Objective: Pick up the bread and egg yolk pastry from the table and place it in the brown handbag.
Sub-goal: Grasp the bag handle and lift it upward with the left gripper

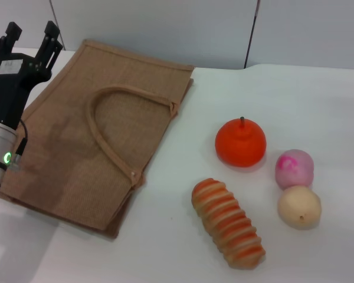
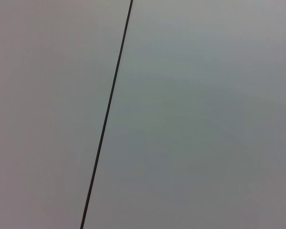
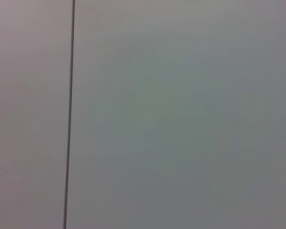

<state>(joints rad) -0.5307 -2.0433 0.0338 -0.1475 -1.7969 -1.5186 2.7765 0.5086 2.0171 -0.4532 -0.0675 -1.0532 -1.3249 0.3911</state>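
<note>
The striped orange and tan bread (image 1: 228, 223) lies on the white table at the front, right of centre. The pale beige egg yolk pastry (image 1: 299, 207) sits to its right. The brown handbag (image 1: 65, 153) lies flat on the left half of the table, handles on top. My left gripper (image 1: 30, 32) is raised at the far left over the bag's far left corner, fingers pointing forward, apart and empty. My right gripper is out of view. Both wrist views show only a grey wall with a dark seam.
A round orange fruit with a stem (image 1: 241, 142) stands behind the bread. A pink ball with a magenta mark (image 1: 294, 168) sits just behind the pastry. The white table (image 1: 165, 247) runs to a grey wall at the back.
</note>
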